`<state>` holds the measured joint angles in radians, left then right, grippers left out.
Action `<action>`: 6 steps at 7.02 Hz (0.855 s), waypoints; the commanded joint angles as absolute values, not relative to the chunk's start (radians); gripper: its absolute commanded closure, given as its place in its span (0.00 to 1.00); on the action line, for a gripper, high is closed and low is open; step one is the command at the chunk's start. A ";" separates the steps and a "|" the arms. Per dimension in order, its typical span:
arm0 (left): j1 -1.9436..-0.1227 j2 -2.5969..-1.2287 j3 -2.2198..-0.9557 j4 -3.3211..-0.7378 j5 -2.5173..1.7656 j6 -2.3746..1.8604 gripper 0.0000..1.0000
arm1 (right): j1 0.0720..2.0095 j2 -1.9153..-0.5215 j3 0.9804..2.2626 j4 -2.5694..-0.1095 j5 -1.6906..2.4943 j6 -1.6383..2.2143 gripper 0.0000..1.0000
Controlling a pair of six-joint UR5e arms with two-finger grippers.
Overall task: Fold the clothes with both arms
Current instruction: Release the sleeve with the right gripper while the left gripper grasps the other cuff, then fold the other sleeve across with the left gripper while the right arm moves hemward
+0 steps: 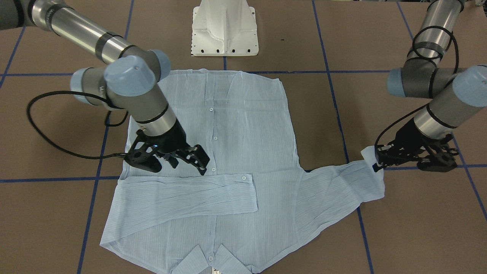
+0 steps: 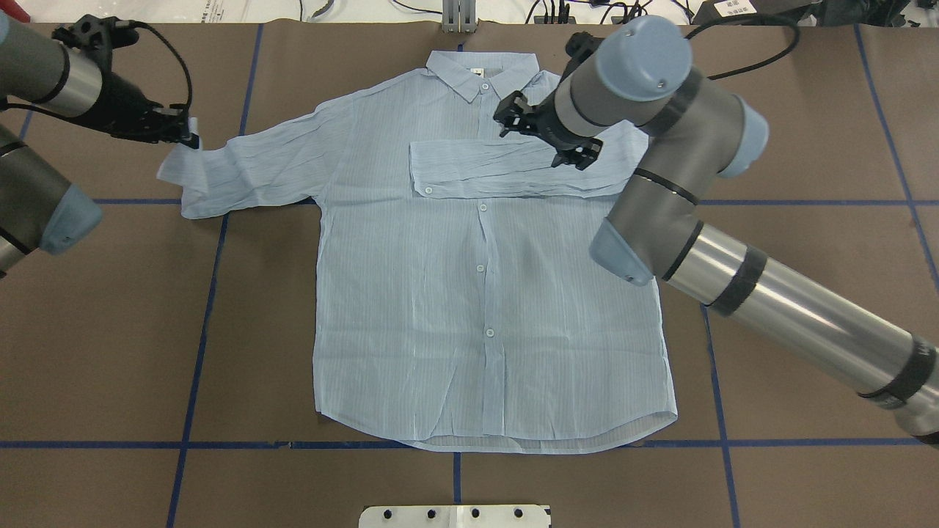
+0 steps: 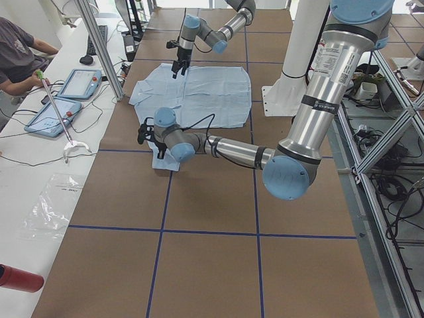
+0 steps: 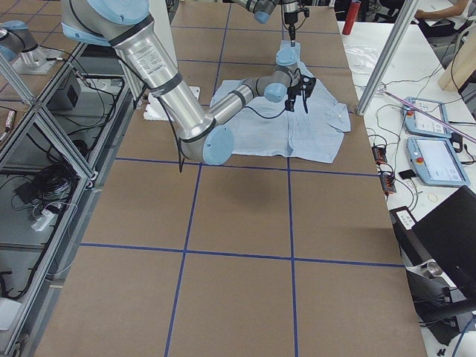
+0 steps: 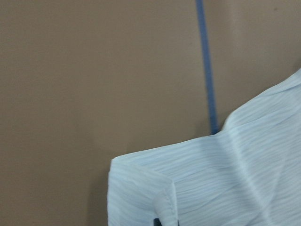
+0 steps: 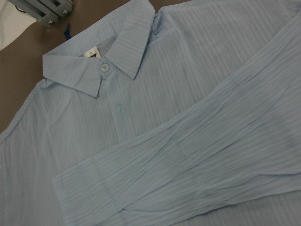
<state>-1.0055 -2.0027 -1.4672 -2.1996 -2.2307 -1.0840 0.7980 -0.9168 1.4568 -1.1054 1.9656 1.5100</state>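
The pale-blue striped shirt [image 2: 484, 293] lies flat and front up on the brown table, its collar [image 2: 477, 73] on the far side from the robot. One sleeve [image 2: 499, 172] is folded across the chest. My right gripper [image 2: 546, 139] is open and empty, moving well above the shirt; it also shows in the front view [image 1: 188, 161]. The other sleeve [image 2: 257, 165] stretches out sideways. My left gripper [image 2: 189, 136] is shut on its cuff [image 1: 369, 154], which is lifted well off the table. The left wrist view shows the cuff [image 5: 141, 188] close up.
The white pedestal base [image 1: 224, 30] stands at the robot's edge of the table. Blue tape lines [image 2: 213, 293] cross the brown surface. In the left side view a side table holds tablets [image 3: 79, 83], with an operator [image 3: 16, 56] seated there.
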 commanded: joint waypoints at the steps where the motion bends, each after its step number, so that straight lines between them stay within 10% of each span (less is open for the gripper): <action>1: -0.850 -2.193 -1.479 -2.161 -2.188 -1.431 1.00 | 0.885 -1.053 1.505 -1.101 2.034 1.372 0.02; 4: -0.711 -2.571 -1.144 -2.172 -2.019 -1.685 1.00 | 0.919 -1.195 1.505 -0.961 2.029 1.362 0.01; 6: -0.651 -2.626 -1.128 -2.180 -1.962 -1.733 0.33 | 0.919 -1.210 1.500 -0.959 2.023 1.364 0.01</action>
